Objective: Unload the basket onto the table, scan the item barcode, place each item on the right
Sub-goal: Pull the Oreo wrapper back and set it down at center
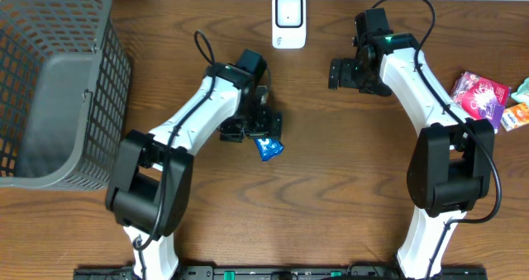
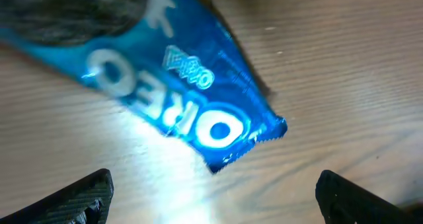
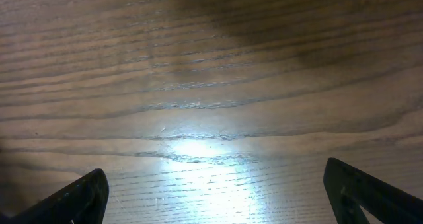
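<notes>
The item, a blue Oreo packet (image 1: 269, 148), lies flat on the wooden table. In the left wrist view the packet (image 2: 178, 85) fills the upper part, its crimped end pointing toward the jaws. My left gripper (image 1: 254, 127) hovers just over it, open, and its fingers (image 2: 73, 197) stand wide apart. The white barcode scanner (image 1: 288, 20) stands at the back centre. To the right of the scanner, my right gripper (image 1: 343, 73) is open over bare wood (image 3: 215, 201), holding nothing.
A grey mesh basket (image 1: 50, 82) fills the left side of the table. Several snack packets (image 1: 479, 94) lie at the right edge, beside the right arm.
</notes>
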Available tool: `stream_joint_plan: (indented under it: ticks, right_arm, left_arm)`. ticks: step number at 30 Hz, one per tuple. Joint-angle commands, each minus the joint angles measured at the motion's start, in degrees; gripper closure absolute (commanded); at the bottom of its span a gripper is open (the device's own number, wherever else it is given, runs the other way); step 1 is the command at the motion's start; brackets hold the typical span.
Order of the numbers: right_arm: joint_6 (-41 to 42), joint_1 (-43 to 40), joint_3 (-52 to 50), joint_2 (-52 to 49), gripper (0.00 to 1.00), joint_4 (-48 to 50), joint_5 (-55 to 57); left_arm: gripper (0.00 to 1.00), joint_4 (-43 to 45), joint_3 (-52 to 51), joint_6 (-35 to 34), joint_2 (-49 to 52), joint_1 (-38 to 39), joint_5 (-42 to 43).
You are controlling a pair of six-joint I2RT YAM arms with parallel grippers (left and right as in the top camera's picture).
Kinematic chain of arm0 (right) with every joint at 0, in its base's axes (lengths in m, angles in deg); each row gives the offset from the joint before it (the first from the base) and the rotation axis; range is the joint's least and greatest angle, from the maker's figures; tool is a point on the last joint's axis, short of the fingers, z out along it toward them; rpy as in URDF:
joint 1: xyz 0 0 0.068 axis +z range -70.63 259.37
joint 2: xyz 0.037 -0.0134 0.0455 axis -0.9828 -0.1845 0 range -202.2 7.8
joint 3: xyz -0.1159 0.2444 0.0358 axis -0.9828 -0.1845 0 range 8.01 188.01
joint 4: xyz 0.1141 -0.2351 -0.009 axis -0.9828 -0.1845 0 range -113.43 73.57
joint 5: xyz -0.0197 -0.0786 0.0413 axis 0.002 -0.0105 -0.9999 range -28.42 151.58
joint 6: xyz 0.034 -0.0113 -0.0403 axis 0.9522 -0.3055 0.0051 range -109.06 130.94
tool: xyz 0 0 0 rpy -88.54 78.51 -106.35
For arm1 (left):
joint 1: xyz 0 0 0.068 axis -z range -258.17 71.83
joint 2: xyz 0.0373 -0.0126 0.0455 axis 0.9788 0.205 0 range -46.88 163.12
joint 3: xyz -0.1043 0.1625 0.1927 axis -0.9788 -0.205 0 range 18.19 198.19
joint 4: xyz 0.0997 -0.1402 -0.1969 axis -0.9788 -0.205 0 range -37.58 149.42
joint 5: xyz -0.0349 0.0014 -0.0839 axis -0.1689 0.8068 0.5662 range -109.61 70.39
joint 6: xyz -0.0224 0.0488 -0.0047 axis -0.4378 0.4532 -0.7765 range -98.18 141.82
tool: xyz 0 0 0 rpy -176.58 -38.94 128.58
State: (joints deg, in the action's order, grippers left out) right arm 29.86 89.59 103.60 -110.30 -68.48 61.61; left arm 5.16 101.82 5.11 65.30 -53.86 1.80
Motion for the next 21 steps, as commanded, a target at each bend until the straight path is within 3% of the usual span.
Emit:
stream_joint_plan:
  ticks: [1, 8, 15, 21]
  right_arm:
    - [0.8, 0.4, -0.1, 0.8, 0.01, 0.0, 0.8]
    - [0.8, 0.4, -0.1, 0.8, 0.01, 0.0, 0.7]
    - [0.8, 0.6, -0.1, 0.8, 0.01, 0.2, -1.1]
    - [0.8, 0.9, -0.1, 0.8, 0.01, 1.5, -9.0]
  left_arm:
    - [0.02, -0.5, 1.0, -2.2, -4.9, -4.0, -1.1]
    - [0.02, 3.0, 1.0, -5.1, -5.0, -10.2, -4.1]
    - [0.02, 4.5, 0.3, -11.3, -1.9, -8.6, -3.9]
    - [0.02, 11.4, -0.5, -13.3, 2.7, -6.9, -3.9]
